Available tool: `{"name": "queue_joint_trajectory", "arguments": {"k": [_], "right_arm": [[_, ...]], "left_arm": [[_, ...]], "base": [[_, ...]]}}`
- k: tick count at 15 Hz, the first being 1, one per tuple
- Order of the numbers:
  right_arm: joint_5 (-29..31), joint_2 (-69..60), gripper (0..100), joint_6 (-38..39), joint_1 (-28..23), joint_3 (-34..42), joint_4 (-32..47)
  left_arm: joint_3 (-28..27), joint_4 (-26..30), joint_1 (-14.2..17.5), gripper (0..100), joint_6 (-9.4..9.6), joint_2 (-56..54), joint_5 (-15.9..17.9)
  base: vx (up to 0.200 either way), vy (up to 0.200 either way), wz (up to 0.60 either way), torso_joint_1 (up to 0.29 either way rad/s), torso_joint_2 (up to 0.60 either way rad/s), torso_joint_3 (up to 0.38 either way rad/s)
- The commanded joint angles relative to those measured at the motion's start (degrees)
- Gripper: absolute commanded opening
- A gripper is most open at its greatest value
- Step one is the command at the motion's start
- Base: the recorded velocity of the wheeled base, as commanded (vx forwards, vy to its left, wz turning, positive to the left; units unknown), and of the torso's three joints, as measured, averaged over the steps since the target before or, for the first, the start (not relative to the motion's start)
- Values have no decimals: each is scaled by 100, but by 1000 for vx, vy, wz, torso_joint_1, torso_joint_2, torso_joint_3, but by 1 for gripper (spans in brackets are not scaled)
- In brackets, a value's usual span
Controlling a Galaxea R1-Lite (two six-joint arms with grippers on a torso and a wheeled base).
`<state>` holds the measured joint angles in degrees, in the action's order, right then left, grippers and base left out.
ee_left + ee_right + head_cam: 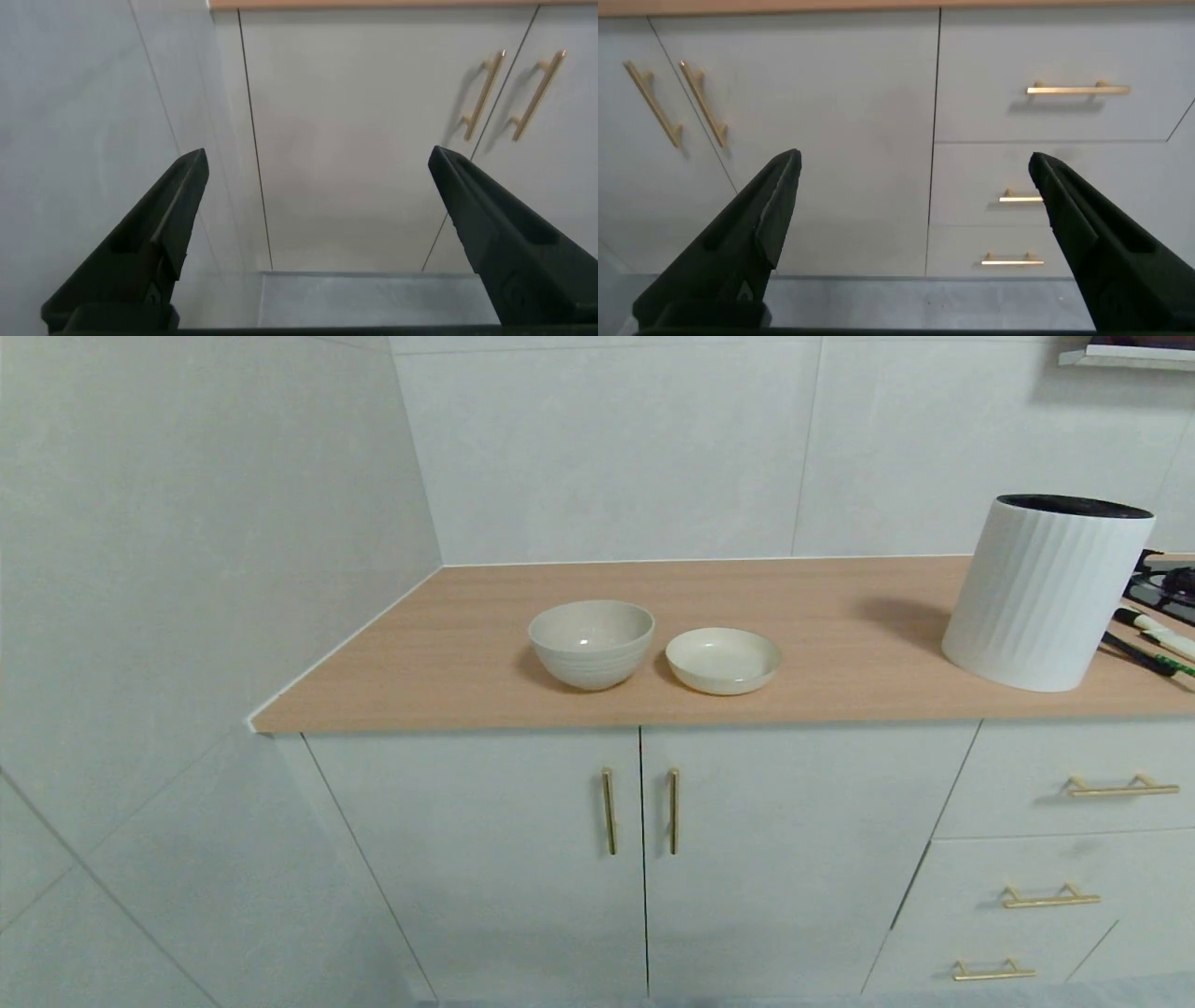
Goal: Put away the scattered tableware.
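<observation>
Two pale pieces of tableware sit side by side on the wooden countertop (pixel 840 616): a deep grey-white bowl (pixel 591 643) on the left and a shallow cream dish (pixel 724 659) just to its right, not quite touching. Both are upright and hold nothing. My left gripper (pixel 318 168) is open, low down in front of the white cabinet doors (pixel 374 140). My right gripper (pixel 915 173) is open too, facing the cabinet front and the drawers (pixel 1055 93). Nothing is between either pair of fingers.
A tall white ribbed container (pixel 1046 593) stands at the right end of the counter, with utensils (pixel 1153 644) and a stove edge beyond it. Below are double doors with gold handles (pixel 609 810) and several drawers (pixel 1074 784). A tiled wall closes the left side.
</observation>
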<state>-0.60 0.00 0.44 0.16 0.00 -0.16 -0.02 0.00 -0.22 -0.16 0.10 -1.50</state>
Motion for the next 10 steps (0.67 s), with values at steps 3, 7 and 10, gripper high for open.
{"name": "queue_joint_trajectory", "arguments": {"k": [3, 7, 10], "right_arm": [[-2, 0, 100, 9, 2, 0, -2], [-2, 0, 100, 9, 2, 0, -2], [-2, 0, 100, 0, 2, 0, -2]], "left_arm": [[2, 0, 4, 100, -2, -1, -8], [2, 0, 4, 100, -2, 8, 1], [2, 0, 4, 100, -2, -1, 1]], "base": [[0, 0, 0, -185, 470, 289], [0, 0, 0, -162, 464, 295], [0, 0, 0, -139, 455, 318]]}}
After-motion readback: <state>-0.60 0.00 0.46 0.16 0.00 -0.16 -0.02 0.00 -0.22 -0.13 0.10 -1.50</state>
